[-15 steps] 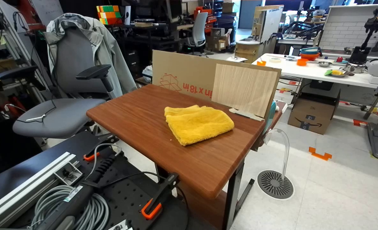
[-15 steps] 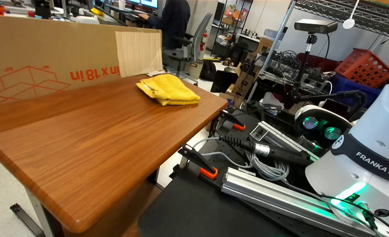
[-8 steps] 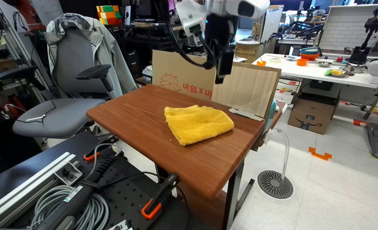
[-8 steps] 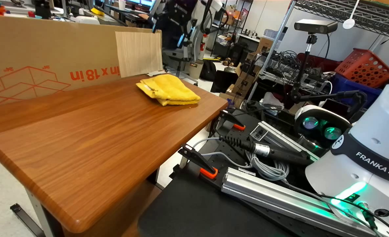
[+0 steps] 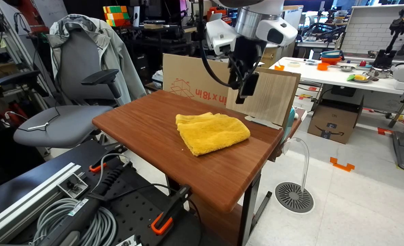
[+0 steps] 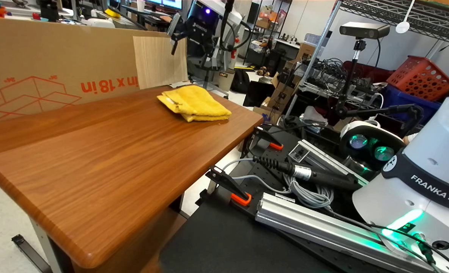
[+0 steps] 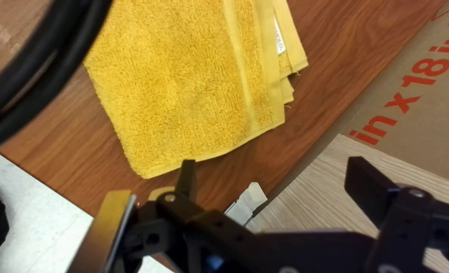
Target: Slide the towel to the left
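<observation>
A folded yellow towel lies on the brown wooden table. The towel shows in both exterior views point(image 5: 212, 133) point(image 6: 196, 102) and in the wrist view point(image 7: 186, 83), where a white label shows at its edge. The table also shows in both exterior views point(image 5: 143, 116) point(image 6: 103, 159). My gripper point(image 7: 274, 165) is open and empty, its two fingers wide apart. It hangs in the air above the table's end near the wood-grain panel, beside the towel and not touching it. The gripper also shows in both exterior views point(image 5: 244, 97) point(image 6: 190, 55).
A cardboard sheet point(image 5: 196, 78) stands along the table's back edge. A wood-grain panel point(image 5: 261, 95) leans on it, close behind the gripper. Black clamps with orange pads point(image 6: 241, 199) and a cable coil point(image 6: 307, 193) sit on the black robot base beside the table.
The arm and gripper have come into view from above over the last second. In the last half second the gripper has lowered further towards the table. The towel has not moved.
</observation>
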{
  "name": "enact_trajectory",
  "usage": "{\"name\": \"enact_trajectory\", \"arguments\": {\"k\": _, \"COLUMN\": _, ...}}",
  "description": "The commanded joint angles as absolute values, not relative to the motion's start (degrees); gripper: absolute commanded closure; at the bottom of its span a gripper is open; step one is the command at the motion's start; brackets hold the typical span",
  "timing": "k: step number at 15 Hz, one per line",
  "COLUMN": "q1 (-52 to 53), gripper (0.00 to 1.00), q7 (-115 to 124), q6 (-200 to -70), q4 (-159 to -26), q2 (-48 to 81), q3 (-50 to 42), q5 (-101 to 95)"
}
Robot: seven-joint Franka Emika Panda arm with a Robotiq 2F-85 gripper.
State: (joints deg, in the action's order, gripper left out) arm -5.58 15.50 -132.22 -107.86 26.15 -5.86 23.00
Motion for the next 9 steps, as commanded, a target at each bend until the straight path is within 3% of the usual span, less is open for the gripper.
{"name": "enact_trajectory", "arguments": {"k": 1, "q1": -5.2, "gripper": 0.0, "q7": 16.3, "q6": -133.1, "q4": -110.4, "q2": 25.5, "q3": -5.8, "q5": 20.4}}
{"name": "enact_trajectory", "arguments": {"k": 9, "q1": -1.2, "gripper": 0.0, "q7": 16.9, "q6": -133.4, "q4": -121.1, "q2": 25.3, "q3": -5.7, "q5": 11.5}}
